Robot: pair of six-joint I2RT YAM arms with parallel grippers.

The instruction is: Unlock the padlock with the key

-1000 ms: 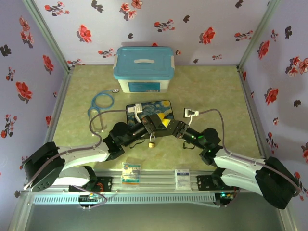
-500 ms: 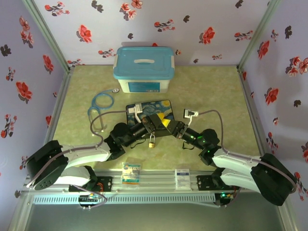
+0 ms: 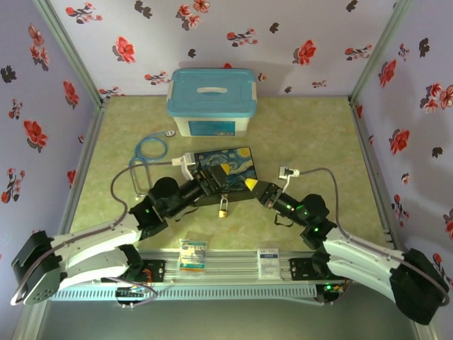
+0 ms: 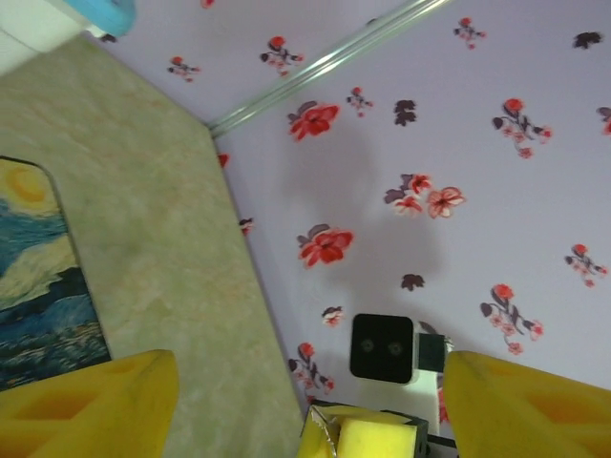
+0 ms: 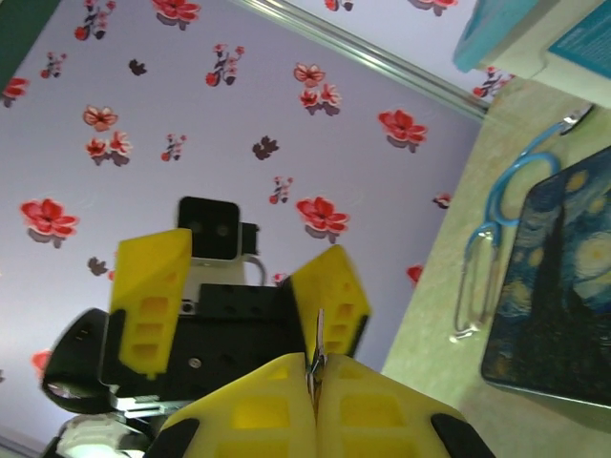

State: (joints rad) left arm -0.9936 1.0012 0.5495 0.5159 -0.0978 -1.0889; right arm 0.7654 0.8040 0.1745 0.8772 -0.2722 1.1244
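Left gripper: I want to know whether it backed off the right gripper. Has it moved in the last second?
Yes. The left gripper has pulled back to the left across the painted box, jaws open, away from the right gripper.

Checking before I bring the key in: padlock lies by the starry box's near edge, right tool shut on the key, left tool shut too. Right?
No: the left tool is open, its yellow fingers wide apart in the left wrist view. The rest holds: padlock by the starry box, right tool shut on the key.
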